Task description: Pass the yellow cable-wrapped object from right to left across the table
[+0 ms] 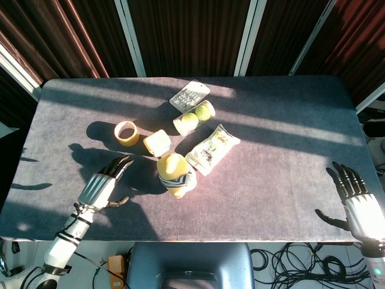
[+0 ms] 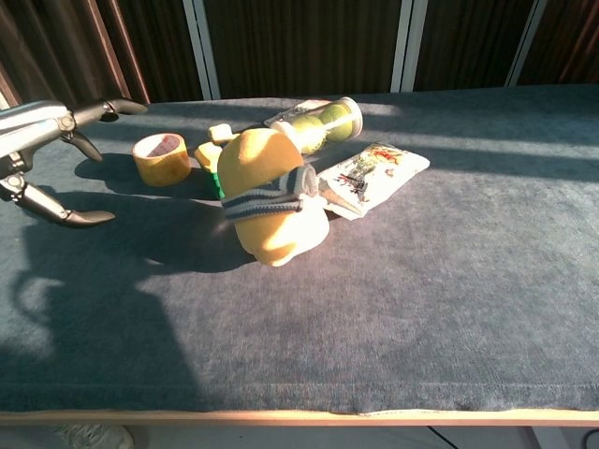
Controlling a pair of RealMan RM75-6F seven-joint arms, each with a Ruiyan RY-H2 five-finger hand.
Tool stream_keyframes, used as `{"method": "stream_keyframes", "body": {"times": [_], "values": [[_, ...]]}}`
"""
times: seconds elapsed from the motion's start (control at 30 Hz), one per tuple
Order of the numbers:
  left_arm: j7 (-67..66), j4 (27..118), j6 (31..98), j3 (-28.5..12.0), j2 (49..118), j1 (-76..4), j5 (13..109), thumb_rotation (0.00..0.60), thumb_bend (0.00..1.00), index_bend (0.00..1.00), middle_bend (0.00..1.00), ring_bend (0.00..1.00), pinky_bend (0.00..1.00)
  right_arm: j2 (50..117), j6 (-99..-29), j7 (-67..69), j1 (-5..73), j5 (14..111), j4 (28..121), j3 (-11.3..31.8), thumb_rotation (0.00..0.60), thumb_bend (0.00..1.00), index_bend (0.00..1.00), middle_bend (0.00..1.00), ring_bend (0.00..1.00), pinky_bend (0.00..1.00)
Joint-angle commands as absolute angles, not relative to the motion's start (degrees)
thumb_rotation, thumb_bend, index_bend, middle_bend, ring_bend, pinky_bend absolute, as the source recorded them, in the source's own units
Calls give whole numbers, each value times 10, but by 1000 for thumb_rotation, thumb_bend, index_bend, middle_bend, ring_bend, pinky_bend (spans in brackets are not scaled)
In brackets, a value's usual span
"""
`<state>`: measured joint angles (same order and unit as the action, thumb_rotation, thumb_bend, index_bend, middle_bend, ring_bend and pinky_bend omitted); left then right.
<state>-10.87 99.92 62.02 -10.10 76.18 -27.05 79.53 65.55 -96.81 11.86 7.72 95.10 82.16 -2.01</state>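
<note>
The yellow cable-wrapped object (image 1: 173, 174) is a smooth, rounded lump banded with grey-and-white striped knitted fabric; it lies near the middle of the grey felt-like table (image 1: 277, 120), its surface bearing no writing I can read. The snack packet (image 1: 212, 149) just right of it is glossy and printed, its lettering too small to make out, and the tape roll (image 1: 127, 133) carries a blurred inner label. The left hand (image 1: 106, 182) hovers just left of the object with fingers spread and empty, while the right hand (image 1: 355, 198) hangs spread and empty at the table's right edge.
</note>
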Motion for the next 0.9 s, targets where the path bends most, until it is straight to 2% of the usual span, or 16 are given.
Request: {"method": "stream_keyframes", "body": {"times": [0.03, 0.27, 0.5, 0.67, 0.9], "values": [[-132, 991, 612, -119, 792, -293, 771, 600, 224, 0, 0, 0, 258, 657, -973, 123, 74, 964, 814, -23, 600, 0, 0, 0, 0, 89], [-210, 939, 609, -142, 862, -340, 720, 600, 222, 0, 0, 0, 243, 652, -964, 125, 71, 979, 810, -26, 600, 0, 0, 0, 0, 89], [-277, 906, 589, -147, 895, -371, 643, 600, 223, 0, 0, 0, 237, 645, -953, 130, 72, 986, 814, -27, 600, 0, 0, 0, 0, 89], [-271, 907, 585, -145, 908, -381, 624, 600, 223, 0, 0, 0, 236, 643, -952, 136, 70, 987, 816, -24, 600, 0, 0, 0, 0, 89], [-232, 912, 588, -137, 931, -390, 645, 600, 222, 0, 0, 0, 234, 643, -953, 143, 69, 989, 817, -19, 600, 0, 0, 0, 0, 91]]}}
